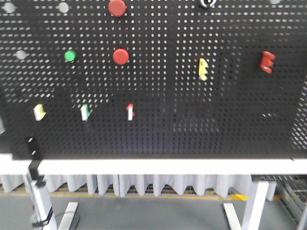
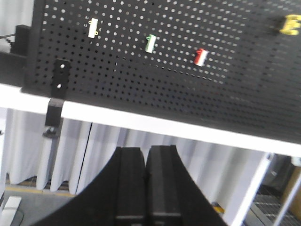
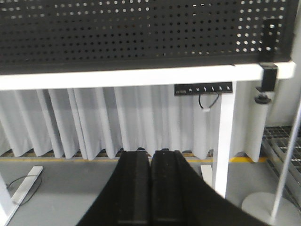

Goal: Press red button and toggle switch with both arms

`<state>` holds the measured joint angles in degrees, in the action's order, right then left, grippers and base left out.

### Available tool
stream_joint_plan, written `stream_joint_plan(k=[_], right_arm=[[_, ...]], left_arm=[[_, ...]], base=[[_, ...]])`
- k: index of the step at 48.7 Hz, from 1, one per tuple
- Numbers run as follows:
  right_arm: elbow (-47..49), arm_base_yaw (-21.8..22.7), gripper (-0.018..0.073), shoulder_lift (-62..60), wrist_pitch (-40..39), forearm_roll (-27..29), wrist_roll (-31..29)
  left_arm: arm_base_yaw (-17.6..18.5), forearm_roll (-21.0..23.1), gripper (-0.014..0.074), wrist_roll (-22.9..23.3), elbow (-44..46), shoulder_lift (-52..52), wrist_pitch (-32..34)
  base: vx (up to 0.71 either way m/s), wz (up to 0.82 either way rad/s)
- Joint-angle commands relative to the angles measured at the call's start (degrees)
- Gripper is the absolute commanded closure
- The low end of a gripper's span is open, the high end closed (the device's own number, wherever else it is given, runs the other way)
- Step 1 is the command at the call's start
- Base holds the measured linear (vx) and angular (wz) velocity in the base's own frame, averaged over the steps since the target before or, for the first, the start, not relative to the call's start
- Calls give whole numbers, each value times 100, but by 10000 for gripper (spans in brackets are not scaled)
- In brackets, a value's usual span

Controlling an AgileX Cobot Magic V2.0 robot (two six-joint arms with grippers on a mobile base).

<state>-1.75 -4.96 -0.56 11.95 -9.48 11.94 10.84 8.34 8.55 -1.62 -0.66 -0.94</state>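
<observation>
Exterior front-facing alone shows the red button (image 1: pixel 121 56) at upper centre-left of the pegboard (image 1: pixel 158 134) and the toggle switch (image 1: pixel 267 62) at upper right. Left wrist shows the left gripper (image 2: pixel 146 155) low in frame, jaws pressed together and empty. Right wrist shows the right gripper (image 3: pixel 150 157) likewise, jaws closed on nothing, beneath the white surface (image 3: pixel 117 77).

Pegboard (image 1: pixel 158 134) layout around the lower button (image 1: pixel 121 56).
Another round button (image 1: pixel 117 7) sits directly above it; the toggle switch (image 1: pixel 267 62) is mounted far to its right.
</observation>
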Motion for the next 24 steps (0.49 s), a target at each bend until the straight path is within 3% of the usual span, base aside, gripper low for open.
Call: stream_joint_plan(k=[1, 24], right_arm=[[-65, -5, 562, -91, -479, -80, 2], [-65, -5, 562, -91, -479, -80, 2]], left_arm=[[38, 37, 594, 44, -194, -92, 467], [38, 37, 594, 44, -194, -92, 467]], base=[[41, -2], [30, -6]])
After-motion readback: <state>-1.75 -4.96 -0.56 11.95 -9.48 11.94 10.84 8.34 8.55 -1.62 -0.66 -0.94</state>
